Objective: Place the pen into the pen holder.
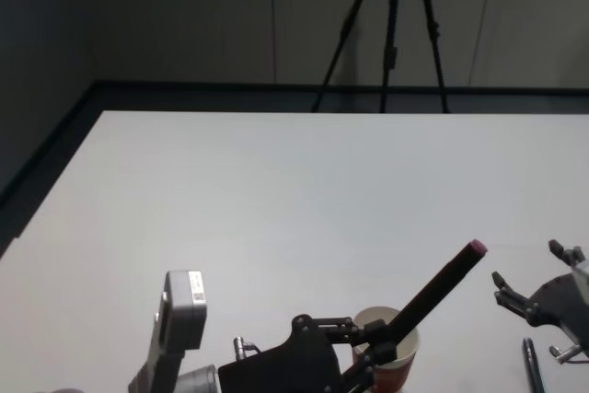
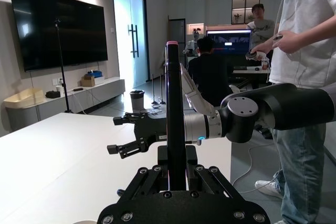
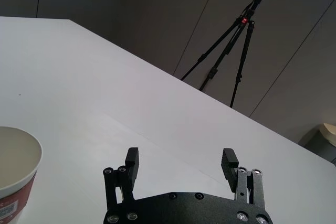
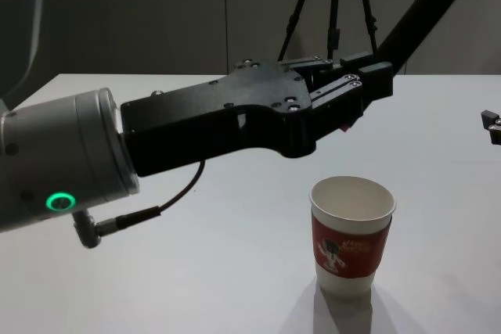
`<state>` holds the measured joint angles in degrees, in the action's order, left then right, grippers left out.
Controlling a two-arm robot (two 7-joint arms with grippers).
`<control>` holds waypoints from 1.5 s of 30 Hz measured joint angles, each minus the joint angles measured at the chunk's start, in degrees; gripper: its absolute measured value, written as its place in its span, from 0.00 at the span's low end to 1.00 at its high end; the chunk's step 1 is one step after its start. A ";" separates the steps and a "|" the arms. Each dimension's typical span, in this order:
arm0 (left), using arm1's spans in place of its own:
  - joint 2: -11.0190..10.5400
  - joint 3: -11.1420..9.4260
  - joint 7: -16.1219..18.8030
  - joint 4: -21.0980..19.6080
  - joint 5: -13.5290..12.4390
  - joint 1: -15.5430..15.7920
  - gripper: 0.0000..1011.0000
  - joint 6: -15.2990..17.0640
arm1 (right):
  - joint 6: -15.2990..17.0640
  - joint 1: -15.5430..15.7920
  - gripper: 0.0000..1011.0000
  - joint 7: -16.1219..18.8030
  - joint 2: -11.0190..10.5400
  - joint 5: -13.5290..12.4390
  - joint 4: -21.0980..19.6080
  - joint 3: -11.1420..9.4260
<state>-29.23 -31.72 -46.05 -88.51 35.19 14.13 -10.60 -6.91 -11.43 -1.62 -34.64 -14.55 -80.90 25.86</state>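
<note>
Hiding pen (image 1: pixel 440 284) tip, prob. over cup (image 4: pixel 352 232): L gripper (image 4: pixel 368 74)

Grey panelled wall (image 1: pixel 138 16) behind white table (image 1: pixel 276 190); black tripod (image 1: pixel 393 29) beyond

An office or lab room: beyond the white bench (image 2: pixel 47 161) are a large wall screen (image 2: pixel 58 27) and glass doors (image 2: pixel 128 40); a tripod (image 1: pixel 392 43) stands behind the bench.

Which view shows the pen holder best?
The chest view: the pen holder stands whole there, seen from the side, with its red sleeve and figure. The head view gives its rim and some sleeve at the bottom edge, crossed by the pen in the left gripper. The right wrist view cuts it at the edge.
</note>
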 joint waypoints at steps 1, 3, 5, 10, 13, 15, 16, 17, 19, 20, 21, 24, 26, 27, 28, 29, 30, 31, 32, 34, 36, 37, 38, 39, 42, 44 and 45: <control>0.01 0.01 0.00 0.01 -0.01 -0.01 0.18 0.00 | 0.00 0.00 0.99 0.00 0.00 0.00 0.00 0.00; 0.02 0.04 0.00 0.02 -0.03 -0.02 0.18 0.00 | 0.00 0.00 0.99 0.00 0.00 0.00 0.00 0.00; 0.03 0.05 0.01 0.03 -0.04 -0.02 0.18 0.00 | 0.00 0.00 0.99 0.00 0.00 0.00 0.00 0.00; 0.06 0.08 0.03 0.05 -0.07 -0.02 0.18 0.00 | 0.00 0.00 0.99 0.00 0.00 0.00 0.00 0.00; 0.07 0.10 0.04 0.07 -0.08 -0.02 0.18 0.00 | 0.00 0.00 0.99 0.00 0.00 0.00 0.00 0.00; 0.08 0.11 0.06 0.08 -0.10 -0.02 0.18 0.00 | 0.00 0.00 0.99 0.00 0.00 0.00 0.00 0.00; 0.09 0.12 0.06 0.09 -0.10 -0.02 0.18 0.00 | 0.00 0.00 0.99 0.00 0.00 0.00 0.00 0.00; 0.09 0.12 0.06 0.09 -0.11 -0.02 0.18 0.00 | 0.00 0.00 0.99 0.00 0.00 0.00 0.00 0.00; 0.10 0.13 0.07 0.11 -0.12 -0.02 0.18 0.00 | 0.00 0.00 0.99 0.00 0.00 0.00 0.00 0.00; 0.10 0.14 0.07 0.11 -0.12 -0.02 0.18 0.00 | 0.00 0.00 0.99 0.00 0.00 0.00 0.00 0.00; 0.10 0.14 0.07 0.11 -0.12 -0.02 0.18 0.00 | 0.00 0.00 0.99 0.00 0.00 0.00 0.00 0.00; 0.10 0.15 0.07 0.12 -0.12 -0.02 0.18 0.00 | 0.00 0.00 0.99 0.00 0.00 0.00 0.00 0.00; 0.10 0.15 0.07 0.12 -0.12 -0.02 0.18 0.01 | 0.00 0.00 0.99 0.00 0.00 0.00 0.00 0.00; 0.11 0.15 0.07 0.11 -0.12 -0.02 0.18 0.01 | 0.00 0.00 0.99 0.00 0.00 0.00 0.00 0.00; 0.11 0.15 0.06 0.11 -0.12 -0.02 0.18 0.01 | 0.00 0.06 0.99 0.39 0.01 -0.06 -0.05 -0.13; 0.11 0.15 0.07 0.11 -0.12 -0.02 0.18 0.01 | -0.01 0.12 0.99 0.67 0.01 -0.13 -0.09 -0.25; 0.11 0.15 0.06 0.11 -0.12 -0.02 0.18 0.02 | -0.05 0.18 0.99 1.04 0.01 -0.27 -0.13 -0.39; 0.10 0.15 0.07 0.11 -0.12 -0.02 0.18 0.02 | -0.13 0.33 0.99 1.84 0.00 -0.71 -0.26 -0.75; 0.11 0.15 0.07 0.12 -0.12 -0.02 0.18 0.03 | -0.17 0.38 0.99 2.13 0.00 -0.88 -0.31 -0.90; 0.11 0.15 0.06 0.12 -0.12 -0.02 0.18 0.03 | -0.40 0.54 0.99 2.92 -0.01 -1.31 -0.42 -1.24; 0.11 0.15 0.07 0.11 -0.12 -0.02 0.18 0.05 | -0.70 0.74 0.99 3.98 -0.05 -1.86 -0.52 -1.73; 0.11 0.15 0.07 0.11 -0.12 -0.02 0.18 0.05 | -0.81 0.79 0.99 4.35 -0.07 -2.04 -0.54 -1.91; 0.11 0.15 0.07 0.11 -0.12 -0.02 0.18 0.06 | -0.98 0.93 0.99 5.18 -0.16 -2.54 -0.63 -2.25; 0.10 0.15 0.07 0.11 -0.12 -0.02 0.18 0.07 | -1.03 1.03 0.99 5.67 -0.24 -2.83 -0.73 -2.44; 0.11 0.15 0.06 0.11 -0.11 -0.02 0.18 0.09 | -1.25 1.63 0.99 8.48 -0.72 -4.72 -1.26 -3.18; 0.11 0.15 0.07 0.11 -0.12 -0.02 0.18 0.10 | -1.45 2.22 0.99 10.44 -1.09 -6.20 -1.72 -3.73; 0.10 0.14 0.06 0.11 -0.12 -0.02 0.18 0.10 | -1.51 2.45 0.99 11.12 -1.24 -6.69 -1.89 -3.92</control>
<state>-29.13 -31.57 -45.99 -88.40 35.07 14.11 -10.51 -8.41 -8.98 9.50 -35.88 -21.24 -82.79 21.94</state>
